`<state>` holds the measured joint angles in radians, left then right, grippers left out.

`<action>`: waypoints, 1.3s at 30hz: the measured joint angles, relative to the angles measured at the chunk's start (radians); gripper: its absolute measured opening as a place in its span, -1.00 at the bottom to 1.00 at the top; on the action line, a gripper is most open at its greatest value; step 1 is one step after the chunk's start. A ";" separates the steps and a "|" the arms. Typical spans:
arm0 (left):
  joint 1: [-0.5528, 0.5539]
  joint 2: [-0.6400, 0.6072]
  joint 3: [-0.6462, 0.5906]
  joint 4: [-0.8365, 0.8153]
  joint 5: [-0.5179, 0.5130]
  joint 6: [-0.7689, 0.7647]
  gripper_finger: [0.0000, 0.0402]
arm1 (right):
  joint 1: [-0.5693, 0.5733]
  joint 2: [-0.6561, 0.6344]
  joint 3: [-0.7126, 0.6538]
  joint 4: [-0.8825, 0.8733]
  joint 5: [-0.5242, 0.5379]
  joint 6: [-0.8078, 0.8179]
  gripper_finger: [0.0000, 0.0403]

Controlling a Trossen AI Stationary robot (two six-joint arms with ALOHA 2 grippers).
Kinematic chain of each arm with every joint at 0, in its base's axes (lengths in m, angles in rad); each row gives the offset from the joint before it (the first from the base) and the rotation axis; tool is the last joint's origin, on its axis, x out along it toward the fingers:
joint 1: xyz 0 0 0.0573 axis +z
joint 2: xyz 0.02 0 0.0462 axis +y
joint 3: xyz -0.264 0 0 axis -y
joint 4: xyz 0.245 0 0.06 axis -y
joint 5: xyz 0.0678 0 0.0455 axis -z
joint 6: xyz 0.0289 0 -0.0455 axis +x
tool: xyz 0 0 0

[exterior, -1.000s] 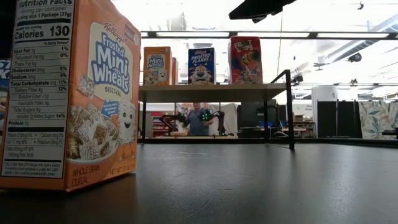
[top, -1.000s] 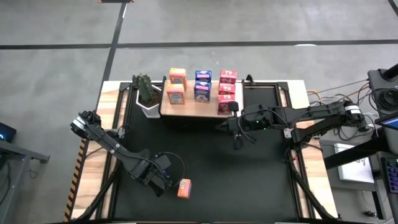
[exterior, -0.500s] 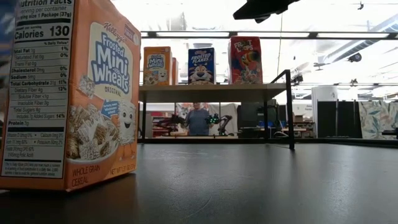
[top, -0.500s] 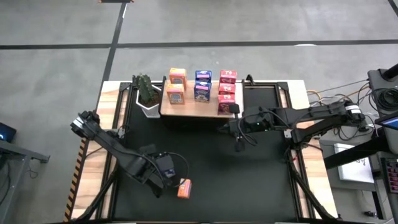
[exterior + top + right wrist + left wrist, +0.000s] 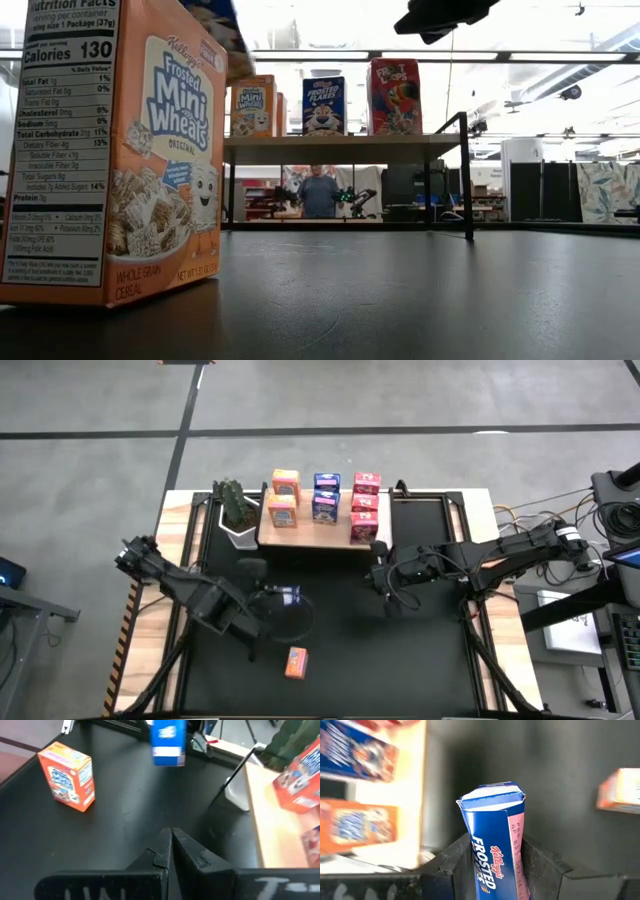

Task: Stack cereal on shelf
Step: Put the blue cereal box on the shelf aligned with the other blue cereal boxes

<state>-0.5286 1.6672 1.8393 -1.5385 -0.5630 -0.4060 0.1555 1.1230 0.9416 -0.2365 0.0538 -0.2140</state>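
My left gripper (image 5: 283,600) is shut on a blue cereal box (image 5: 492,835) above the black mat, left of centre; the box also shows in the right wrist view (image 5: 168,742). An orange box (image 5: 296,661) stands on the mat nearer the front edge. The wooden shelf (image 5: 340,532) at the far middle carries two orange, two blue and three red boxes. My right gripper (image 5: 382,575) is shut and empty, just in front of the shelf's right end. My left gripper pinches the blue box between its two fingers (image 5: 454,857), on two opposite sides of the end nearest the wrist (image 5: 485,870). The fingers slant down from above. The box stands roughly upright between them, tilted and clear of the mat, its free end (image 5: 492,797) pointing up.
A green potted plant (image 5: 236,508) stands left of the shelf. A thin black frame post (image 5: 466,175) rises at the shelf's right end. A person stands in the room far behind the table (image 5: 320,192). Bare mat lies between the two grippers.
My left gripper has risen from beside the orange box and gone toward the far edge and a little right, carrying the blue box clear of the mat. The orange box has stayed put. My right gripper has drawn back a little from the shelf toward the near edge.
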 joint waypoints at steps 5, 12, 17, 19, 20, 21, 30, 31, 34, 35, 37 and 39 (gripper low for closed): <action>0.115 0.000 0.033 0.033 -0.055 0.182 -0.31 | 0.017 -0.013 -0.036 0.003 -0.001 0.068 -0.96; 0.308 -0.003 0.032 0.233 -0.065 0.484 -0.31 | 0.024 -0.017 -0.083 0.008 0.000 0.146 -0.96; 0.438 -0.003 0.032 0.338 0.029 0.609 -0.31 | 0.024 -0.016 -0.087 0.010 0.000 0.172 -0.96; 0.483 -0.003 0.032 0.368 0.098 0.632 -0.31 | 0.024 -0.016 -0.087 0.011 0.000 0.173 -0.96; 0.503 -0.003 0.032 0.381 0.119 0.635 -0.31 | 0.024 -0.016 -0.087 0.011 0.000 0.173 -0.96; 0.521 -0.002 0.032 0.391 0.132 0.637 -0.31 | 0.024 -0.016 -0.087 0.011 0.000 0.173 -0.96; 0.633 0.017 0.030 0.421 0.216 0.636 -0.31 | 0.024 -0.016 -0.087 0.012 0.000 0.187 -0.96; 0.638 0.022 0.030 0.419 0.217 0.636 -0.31 | 0.024 -0.016 -0.087 0.013 0.000 0.192 -0.96; 0.646 0.042 0.030 0.437 0.218 0.649 -0.31 | 0.024 -0.016 -0.087 0.015 0.001 0.199 -0.96; 0.646 0.048 0.030 0.433 0.219 0.654 -0.31 | 0.024 -0.016 -0.086 0.017 0.001 0.199 -0.96; 0.645 0.063 0.030 0.433 0.224 0.661 -0.30 | 0.024 -0.016 -0.086 0.017 0.001 0.201 -0.96; 0.645 0.074 0.031 0.440 0.223 0.664 -0.28 | 0.024 -0.016 -0.086 0.018 0.001 0.203 -0.96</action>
<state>0.1159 1.7410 1.8701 -1.0986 -0.3398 0.2577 0.1791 1.1069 0.8555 -0.2185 0.0547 -0.0108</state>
